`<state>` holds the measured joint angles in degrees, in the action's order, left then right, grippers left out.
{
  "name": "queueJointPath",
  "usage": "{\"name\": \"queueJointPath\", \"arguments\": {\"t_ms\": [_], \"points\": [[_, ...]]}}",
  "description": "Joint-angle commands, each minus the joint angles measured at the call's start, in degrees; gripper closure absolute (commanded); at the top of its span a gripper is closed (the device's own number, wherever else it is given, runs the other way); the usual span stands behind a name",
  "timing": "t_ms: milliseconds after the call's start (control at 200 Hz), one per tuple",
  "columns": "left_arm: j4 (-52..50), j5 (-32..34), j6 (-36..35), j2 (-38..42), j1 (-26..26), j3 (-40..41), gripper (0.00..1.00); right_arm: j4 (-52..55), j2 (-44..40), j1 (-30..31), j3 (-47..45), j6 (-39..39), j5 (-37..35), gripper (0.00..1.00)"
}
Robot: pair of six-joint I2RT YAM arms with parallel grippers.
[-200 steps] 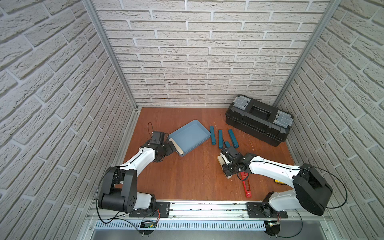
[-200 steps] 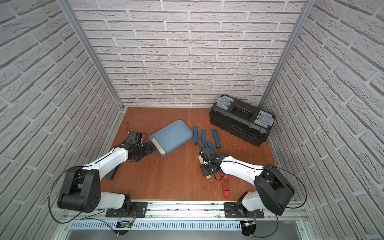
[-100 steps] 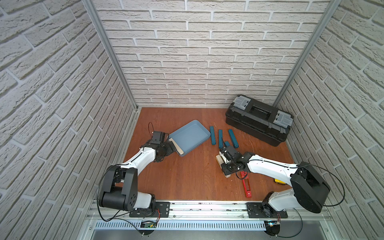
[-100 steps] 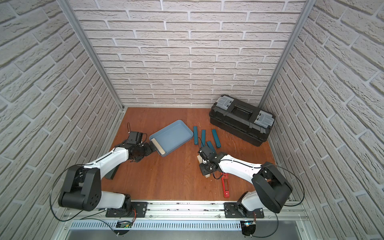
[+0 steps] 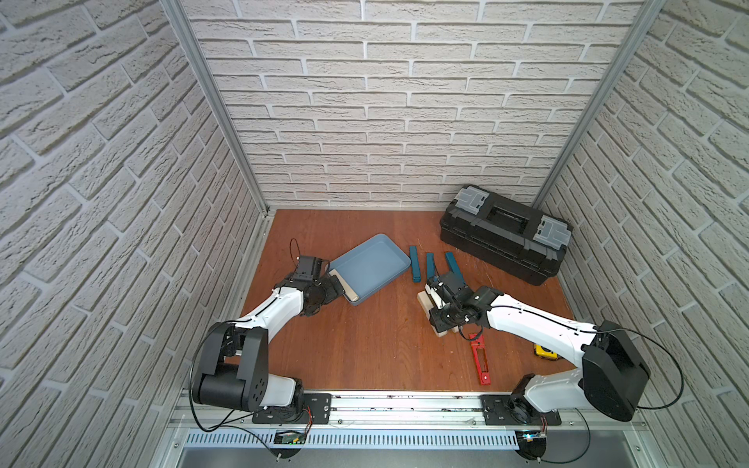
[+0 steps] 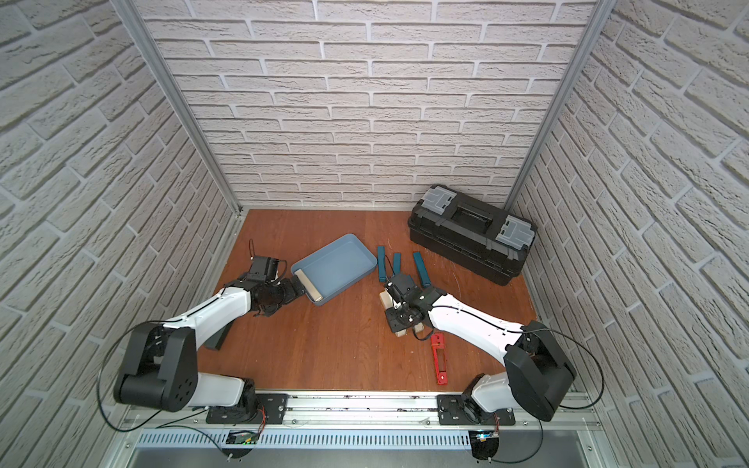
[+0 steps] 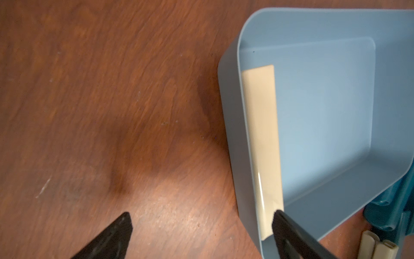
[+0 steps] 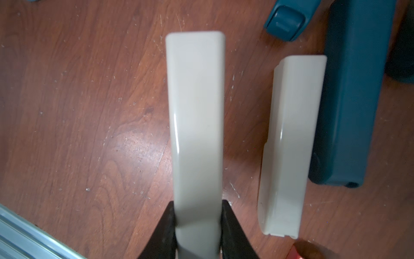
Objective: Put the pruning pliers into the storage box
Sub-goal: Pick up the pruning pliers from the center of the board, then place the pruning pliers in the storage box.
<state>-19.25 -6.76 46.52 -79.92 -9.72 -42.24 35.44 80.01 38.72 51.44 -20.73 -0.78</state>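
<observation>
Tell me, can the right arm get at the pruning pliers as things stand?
Probably not yet. The right arm's fingers are shut on a cream bar, so they cannot take the pruning pliers. Those lie on the table beside that arm, so reach seems fine once the bar is down.

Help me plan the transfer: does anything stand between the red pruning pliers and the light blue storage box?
Yes. The right end effector, shut on a cream bar, and a second cream bar beside it lie roughly between the pruning pliers and the storage box.
</observation>
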Motion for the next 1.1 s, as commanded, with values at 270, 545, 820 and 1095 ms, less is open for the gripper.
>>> {"name": "queueJointPath", "arguments": {"t_ms": [270,545,820,1095], "points": [[-0.7,0.4,-0.4,2.4,-0.3,-0.4,0.02,-2.1,3.2,0.0,8.5,3.4,5.2,0.96],[-0.1,0.8,0.8,2.3,-0.3,-0.5,0.02,-2.4,11.5,0.1,16.9,6.7,8.8,0.97],[-0.2,0.3,0.1,-0.3,0.2,-3.4,0.02,0.1,19.3,0.2,27.3,9.4,10.0,0.97],[-2.1,-3.7,-4.8,-5.0,1.8,-9.0,0.02,-0.1,27.4,0.2,36.7,10.0,10.5,0.97]]}}
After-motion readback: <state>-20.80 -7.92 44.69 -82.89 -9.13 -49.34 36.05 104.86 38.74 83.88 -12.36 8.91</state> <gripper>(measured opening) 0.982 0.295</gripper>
